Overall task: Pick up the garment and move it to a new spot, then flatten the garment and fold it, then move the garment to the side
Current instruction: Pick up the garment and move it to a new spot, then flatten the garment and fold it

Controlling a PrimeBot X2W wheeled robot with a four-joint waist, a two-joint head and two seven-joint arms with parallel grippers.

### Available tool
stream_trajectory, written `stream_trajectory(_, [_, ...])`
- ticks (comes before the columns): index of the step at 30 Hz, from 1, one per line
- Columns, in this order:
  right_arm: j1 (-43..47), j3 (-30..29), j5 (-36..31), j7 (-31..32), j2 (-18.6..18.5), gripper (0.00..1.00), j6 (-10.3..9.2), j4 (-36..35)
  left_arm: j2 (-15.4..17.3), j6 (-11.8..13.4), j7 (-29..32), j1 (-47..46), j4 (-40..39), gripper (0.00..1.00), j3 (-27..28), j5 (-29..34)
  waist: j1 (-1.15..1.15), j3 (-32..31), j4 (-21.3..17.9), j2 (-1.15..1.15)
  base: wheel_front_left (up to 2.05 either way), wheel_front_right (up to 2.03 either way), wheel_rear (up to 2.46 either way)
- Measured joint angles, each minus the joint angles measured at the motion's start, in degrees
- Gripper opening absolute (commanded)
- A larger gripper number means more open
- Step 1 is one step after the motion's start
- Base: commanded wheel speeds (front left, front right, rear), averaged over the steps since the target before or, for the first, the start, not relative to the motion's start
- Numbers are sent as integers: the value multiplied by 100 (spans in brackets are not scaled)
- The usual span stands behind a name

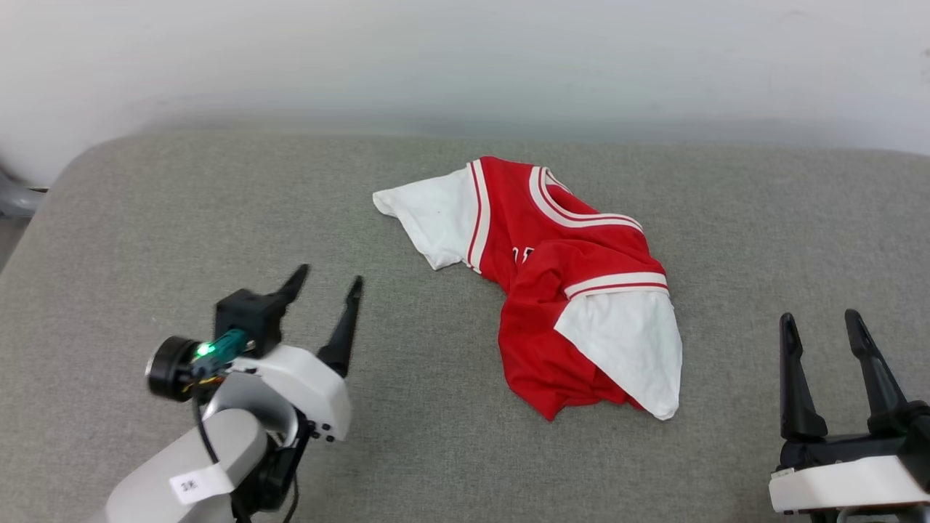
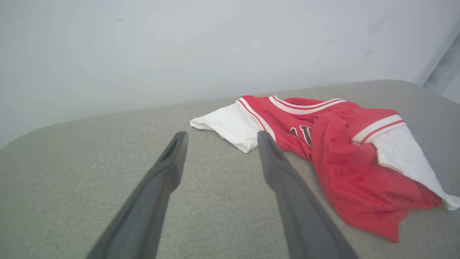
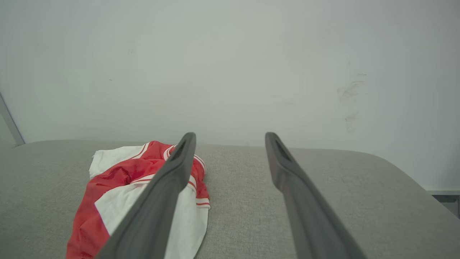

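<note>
The crumpled red-and-white jersey garment lies toward the grey fabric surface's far edge, slanting far-left to near-right between the wide-spread, empty left gripper and right gripper, slightly nearer.

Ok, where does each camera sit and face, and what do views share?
Head view: on the head, looking down at the garment on the grey surface; left gripper lower left, right gripper lower right, both open.
Left wrist view: on the left wrist, looking along its fingers at the garment's white sleeve.
Right wrist view: on the right wrist, facing the wall along its fingers; garment low left.
Shared: all show the crumpled garment.
</note>
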Motion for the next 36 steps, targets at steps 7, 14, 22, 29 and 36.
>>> stream_trajectory(7, [104, -14, 53, 0, 0, 100, 0, 110, -192, 661, -23, 1034, -669, 100, 1511, 1156, 0, -159, 121, 0, 0, 0, 0])
stream_trajectory(14, [172, 12, 192, 0, 1, 100, 0, 219, -700, 754, -24, 2281, -1163, 100, 2757, 2235, 0, -280, 157, 0, 0, 0, 0])
stream_trajectory(22, [301, 18, 353, 0, 1, 100, 0, 387, -1417, 181, -24, 3195, -1280, 100, 3713, 3197, 0, -410, 166, 0, 0, 0, 0])
stream_trajectory(29, [382, 62, 369, 0, 1, 100, 0, 461, -1827, -318, -23, 3544, -1112, 100, 4164, 3807, 1, -491, 162, 0, 0, 0, 0])
stream_trajectory(36, [414, 104, 366, 0, 1, 100, 0, 491, -2152, -739, -24, 3672, -1038, 100, 4442, 4203, 0, -549, 145, 0, 0, 0, 0])
